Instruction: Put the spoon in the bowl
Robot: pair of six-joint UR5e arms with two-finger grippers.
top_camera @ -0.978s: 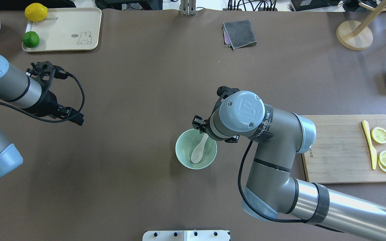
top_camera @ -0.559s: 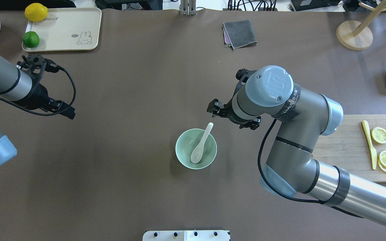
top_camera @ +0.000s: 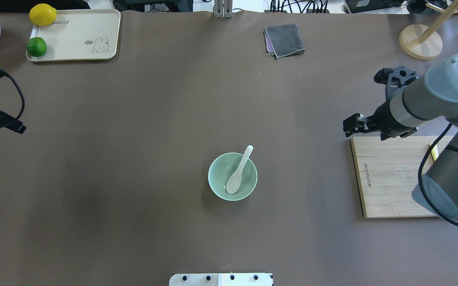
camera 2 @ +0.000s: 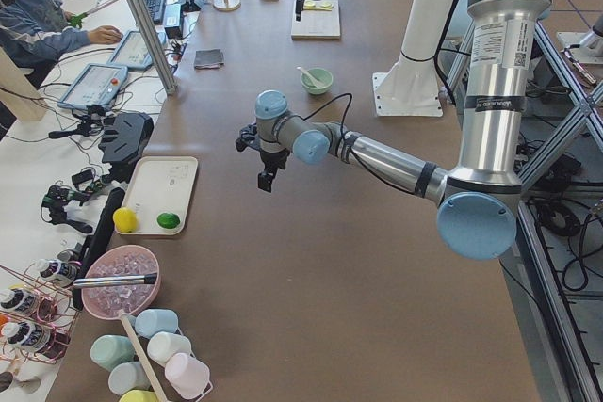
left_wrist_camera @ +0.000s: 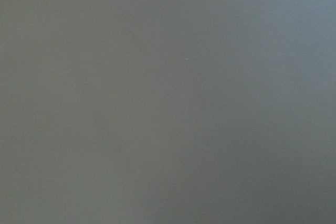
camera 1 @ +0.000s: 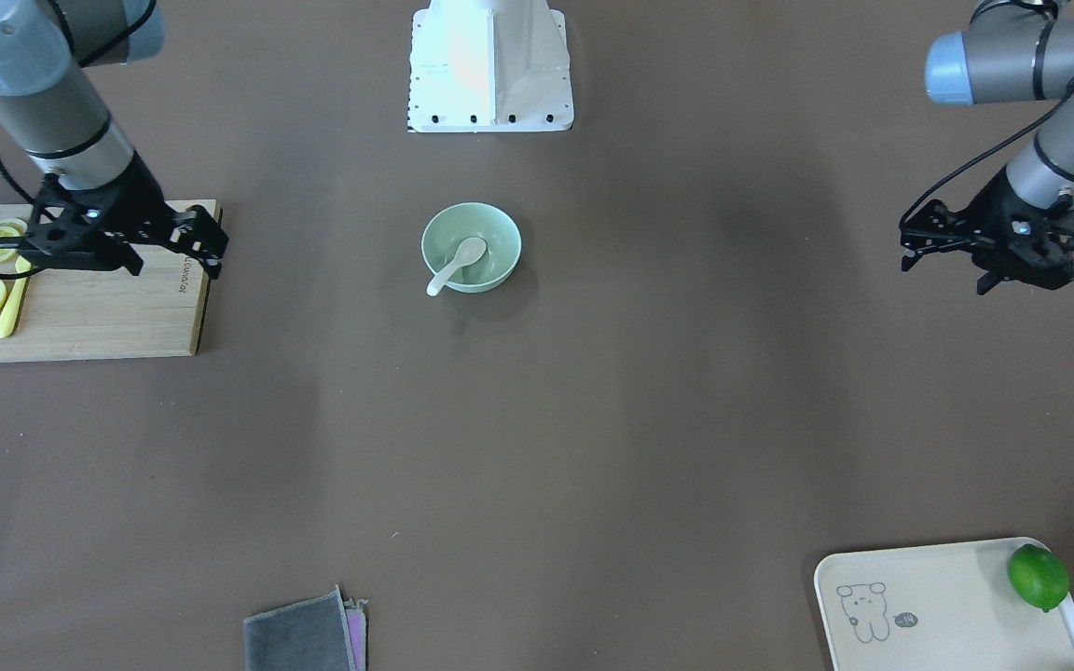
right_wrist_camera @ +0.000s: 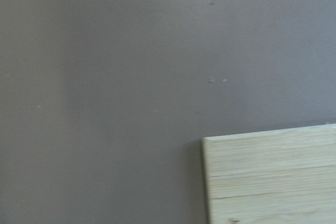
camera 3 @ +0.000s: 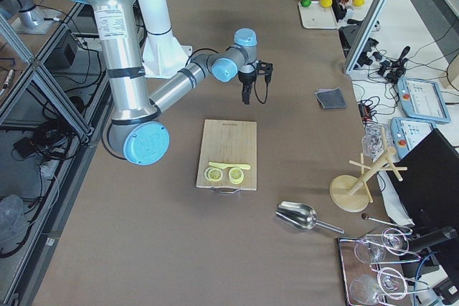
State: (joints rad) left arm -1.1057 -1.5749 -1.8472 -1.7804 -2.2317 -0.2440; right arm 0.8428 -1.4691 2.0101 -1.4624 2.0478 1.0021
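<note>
Front view, spoon: you see the spoon [camera 1: 456, 264] lying in the bowl [camera 1: 510, 235], with its scoop down inside. The handle leans on the rim and pokes out past it on the side away from the robot.
Front view, bowl: it stands upright on the bench [camera 1: 593, 419] before the robot's base, well apart from both arms.
Front view, right pincer: the right pincer [camera 1: 209, 244] hangs by a bowl-side corner of the cutting board [camera 1: 99, 317], its jaws apart and grasping nothing.
Front view, left pincer: the left pincer [camera 1: 910, 247] hangs above the bench near its end. Its jaws are apart.
Overhead view: the spoon's handle points up and to the right, out over the bowl's rim. A tray [top_camera: 74, 39] in the far left corner carries a lime [top_camera: 36, 47] and a lemon [top_camera: 42, 14], and a grey cloth [top_camera: 284, 39] lies near the far edge.
Left-end view: the bowl with the spoon sits far up the bench, beyond your near arm.
Right-end view: lemon slices [camera 3: 235, 174] and a yellow knife [camera 3: 229, 166] lie on the cutting board's near end.
Left wrist view: the bench surface fills the frame.
Right wrist view: a corner of the cutting board shows at lower right, on the bench.
</note>
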